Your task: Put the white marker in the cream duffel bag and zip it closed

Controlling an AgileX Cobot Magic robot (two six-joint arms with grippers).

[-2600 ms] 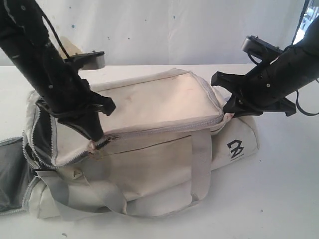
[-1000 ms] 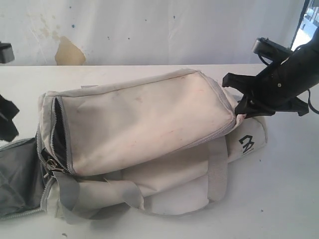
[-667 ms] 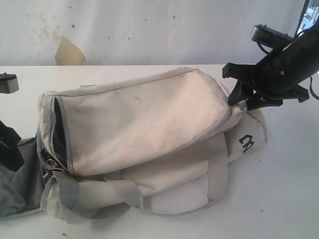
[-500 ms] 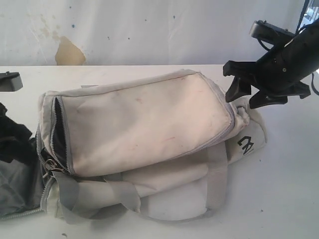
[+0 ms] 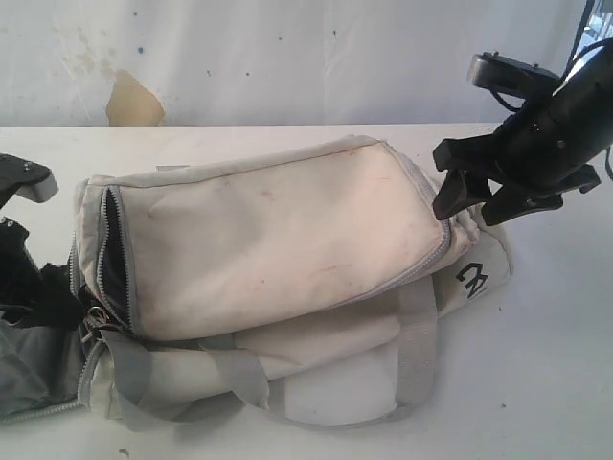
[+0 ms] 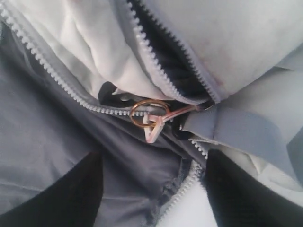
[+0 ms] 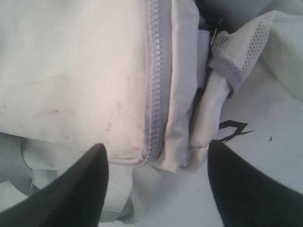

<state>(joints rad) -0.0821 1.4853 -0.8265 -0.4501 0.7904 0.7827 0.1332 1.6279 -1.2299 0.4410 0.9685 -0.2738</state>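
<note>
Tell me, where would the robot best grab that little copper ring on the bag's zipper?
Probably the pink tab on the copper ring: it sticks out free, while the ring lies close against the grey lining. The left gripper, jaws open, hovers right over it at the cream duffel bag's open end, so straight down looks simplest.

A white table point(image 5: 556, 383) stands in front of a white wall point(image 5: 335, 57) that has a big brown patch point(image 5: 131, 99) and some small dark dots point(image 5: 141, 49).
</note>
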